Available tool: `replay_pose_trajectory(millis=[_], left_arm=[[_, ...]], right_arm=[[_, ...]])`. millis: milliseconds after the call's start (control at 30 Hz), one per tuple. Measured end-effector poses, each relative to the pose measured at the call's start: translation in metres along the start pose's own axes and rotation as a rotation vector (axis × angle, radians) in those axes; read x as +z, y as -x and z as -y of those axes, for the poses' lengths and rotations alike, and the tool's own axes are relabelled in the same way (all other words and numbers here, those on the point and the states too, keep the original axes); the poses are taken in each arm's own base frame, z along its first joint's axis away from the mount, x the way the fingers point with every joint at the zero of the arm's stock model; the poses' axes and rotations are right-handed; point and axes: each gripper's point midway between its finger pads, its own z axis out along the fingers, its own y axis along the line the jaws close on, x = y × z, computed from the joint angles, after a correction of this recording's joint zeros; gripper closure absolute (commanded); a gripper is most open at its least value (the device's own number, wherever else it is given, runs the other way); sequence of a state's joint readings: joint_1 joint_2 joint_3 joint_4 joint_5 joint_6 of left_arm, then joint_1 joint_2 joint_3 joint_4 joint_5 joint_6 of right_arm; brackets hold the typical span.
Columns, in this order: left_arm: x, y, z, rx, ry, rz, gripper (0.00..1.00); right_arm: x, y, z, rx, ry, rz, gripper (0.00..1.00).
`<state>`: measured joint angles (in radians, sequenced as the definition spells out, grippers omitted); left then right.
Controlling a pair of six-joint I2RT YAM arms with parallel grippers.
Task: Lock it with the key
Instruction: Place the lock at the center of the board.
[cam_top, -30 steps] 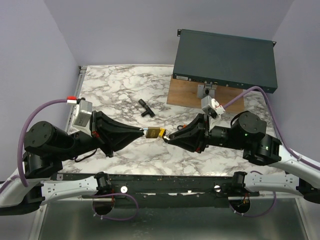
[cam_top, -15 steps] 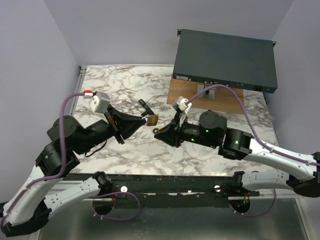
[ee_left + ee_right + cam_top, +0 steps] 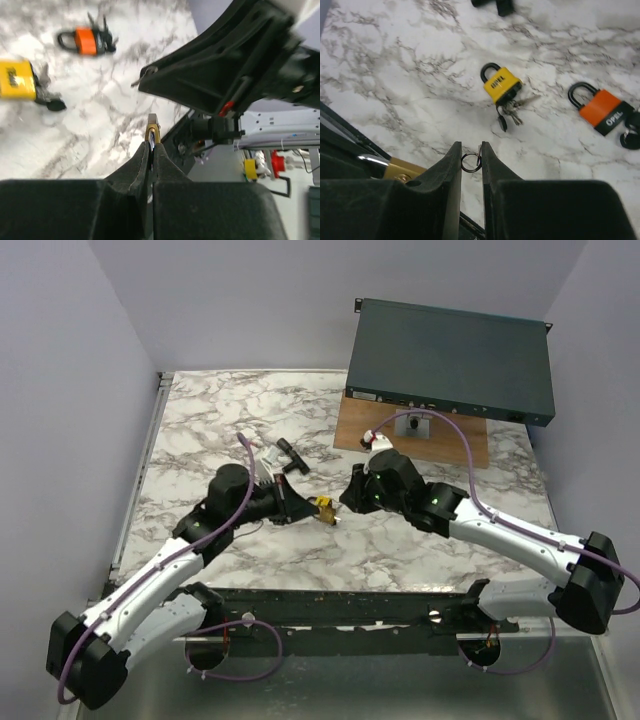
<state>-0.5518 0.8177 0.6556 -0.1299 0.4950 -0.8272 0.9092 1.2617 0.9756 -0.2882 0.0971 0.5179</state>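
My left gripper is shut on a brass padlock, gripped edge-on; from above, the gripper holds the padlock over the table's middle. My right gripper is shut on a key with its wire ring between the fingers. From above, the right gripper is just right of the padlock, a small gap apart. The padlock and its silver shackle show at the right wrist view's lower left. The key's tip pokes from the right gripper.
A yellow padlock with keys and an orange padlock lie on the marble table. A black T-shaped part lies behind the left gripper. A dark equipment box sits on a wooden board at back right.
Both arms have swung and lowered toward the table. The left gripper carried the padlock down and right. The right gripper has come down and now sits close beside the padlock.
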Motion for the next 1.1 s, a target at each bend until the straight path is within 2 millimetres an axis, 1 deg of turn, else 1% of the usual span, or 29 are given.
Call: replay_pose_trajectory(millis=[67,100,167,233,267,333,367,400,533,633,733,800,867,1000,1100], left_arm=[[0.015,-0.027,-0.014,-0.063,0.012,-0.073,1.0],[0.022,-0.043,-0.017,-0.085,0.015,-0.125,1.0],[0.034,-0.067,-0.016,-0.109,0.007,-0.198,1.0],[0.048,-0.085,-0.013,-0.128,-0.004,-0.25,1.0],[0.055,-0.09,-0.013,-0.137,-0.008,-0.261,1.0],[0.071,-0.099,-0.019,-0.166,0.007,-0.274,1.0],[0.077,-0.1,-0.021,-0.175,0.014,-0.268,1.0],[0.086,-0.106,-0.029,-0.193,0.034,-0.277,1.0],[0.113,-0.123,-0.056,-0.25,0.102,-0.286,1.0],[0.126,-0.136,-0.075,-0.287,0.142,-0.3,1.0],[0.134,-0.145,-0.089,-0.311,0.175,-0.309,1.0],[0.137,-0.145,-0.091,-0.318,0.182,-0.302,0.91],[0.139,-0.142,-0.091,-0.317,0.186,-0.289,0.79],[0.141,-0.139,-0.096,-0.308,0.213,-0.268,0.61],[0.14,-0.138,-0.101,-0.297,0.24,-0.26,0.58]], right_arm=[[0.001,-0.011,0.015,0.048,-0.061,-0.016,0.99],[0.0,-0.017,0.021,0.066,-0.086,-0.025,0.99],[-0.003,-0.028,0.031,0.106,-0.126,-0.037,0.99],[-0.009,-0.038,0.041,0.146,-0.162,-0.041,0.99],[-0.011,-0.041,0.045,0.165,-0.179,-0.041,0.99],[-0.016,-0.048,0.052,0.199,-0.208,-0.039,0.99],[-0.019,-0.051,0.056,0.213,-0.223,-0.039,0.99],[-0.021,-0.053,0.059,0.227,-0.235,-0.039,0.99],[-0.026,-0.061,0.07,0.265,-0.293,-0.037,0.99],[-0.028,-0.066,0.078,0.285,-0.325,-0.037,0.99],[-0.027,-0.073,0.083,0.298,-0.346,-0.044,0.99],[-0.025,-0.078,0.086,0.304,-0.358,-0.054,0.99],[-0.023,-0.085,0.089,0.308,-0.371,-0.069,0.99],[-0.019,-0.099,0.096,0.311,-0.401,-0.103,0.99],[-0.016,-0.105,0.099,0.31,-0.415,-0.12,0.99]])
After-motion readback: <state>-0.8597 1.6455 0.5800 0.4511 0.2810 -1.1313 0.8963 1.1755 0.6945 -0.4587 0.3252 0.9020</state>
